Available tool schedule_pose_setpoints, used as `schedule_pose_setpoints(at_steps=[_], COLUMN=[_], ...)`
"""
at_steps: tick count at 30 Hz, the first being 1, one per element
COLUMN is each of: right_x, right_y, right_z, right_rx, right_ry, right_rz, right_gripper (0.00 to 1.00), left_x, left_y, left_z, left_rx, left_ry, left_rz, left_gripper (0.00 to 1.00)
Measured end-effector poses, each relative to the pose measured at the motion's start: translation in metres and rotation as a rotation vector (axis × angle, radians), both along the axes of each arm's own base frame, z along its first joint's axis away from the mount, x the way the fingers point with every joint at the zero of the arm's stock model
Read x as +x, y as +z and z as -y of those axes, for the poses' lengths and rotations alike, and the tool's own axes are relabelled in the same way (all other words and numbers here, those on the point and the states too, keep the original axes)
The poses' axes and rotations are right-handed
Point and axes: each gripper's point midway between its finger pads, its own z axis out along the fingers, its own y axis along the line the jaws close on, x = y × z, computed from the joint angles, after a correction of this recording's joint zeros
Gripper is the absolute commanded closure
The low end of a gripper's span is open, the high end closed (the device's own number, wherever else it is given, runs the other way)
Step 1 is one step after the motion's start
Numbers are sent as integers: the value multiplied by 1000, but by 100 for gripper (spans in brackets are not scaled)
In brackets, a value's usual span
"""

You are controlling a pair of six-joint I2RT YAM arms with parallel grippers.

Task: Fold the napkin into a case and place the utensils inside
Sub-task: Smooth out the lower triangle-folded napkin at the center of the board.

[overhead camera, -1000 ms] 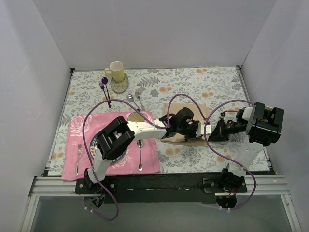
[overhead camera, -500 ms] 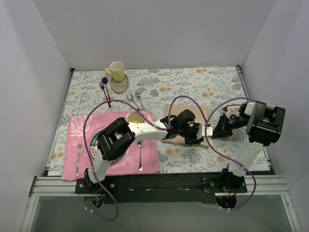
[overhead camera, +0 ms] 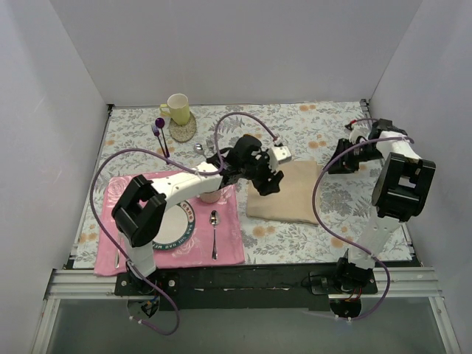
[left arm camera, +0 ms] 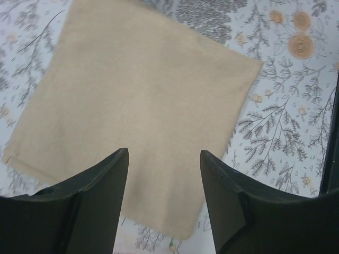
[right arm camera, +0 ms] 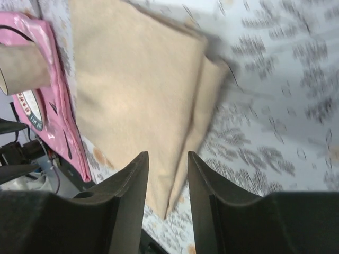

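The beige napkin (overhead camera: pixel 286 195) lies folded in a flat rectangle on the tablecloth, right of the pink placemat. My left gripper (overhead camera: pixel 265 184) hovers over its back left corner, open and empty; the left wrist view shows the napkin (left arm camera: pixel 137 90) spread below the left gripper (left arm camera: pixel 164 153). My right gripper (overhead camera: pixel 336 162) hangs back right of the cloth, open and empty. In the right wrist view the napkin (right arm camera: pixel 132 90) shows layered edges beyond the right gripper (right arm camera: pixel 168 154). The small silver utensils (overhead camera: pixel 199 148) lie behind the left arm, partly hidden.
A pink placemat (overhead camera: pixel 118 195) carries a plate (overhead camera: pixel 177 230), a long spoon (overhead camera: pixel 214 230), a fork (overhead camera: pixel 120 240) and a tan cup (overhead camera: pixel 210 196). At the back left stand a yellow mug (overhead camera: pixel 177 108) and a purple-handled fork (overhead camera: pixel 159 131). White walls enclose the table.
Both grippers opened and let go of the napkin. The left arm swung up and back to the left; the right arm withdrew to the back right. The napkin stays folded.
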Motion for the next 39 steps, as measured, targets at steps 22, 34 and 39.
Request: schedule_pose_setpoints(at_steps=[22, 34, 39], right_x=[58, 57, 56], right_y=[-34, -41, -39], right_z=[-28, -36, -39], right_rx=[-128, -98, -75], right_ry=[39, 49, 55], right_rz=[40, 21, 22], right_gripper=[54, 87, 99], left_x=[31, 32, 33], left_y=[-7, -8, -8], left_z=[-69, -72, -72], left_rx=[85, 89, 89], left_ry=[195, 196, 195], left_rz=[-126, -121, -119], left_gripper=[38, 38, 38])
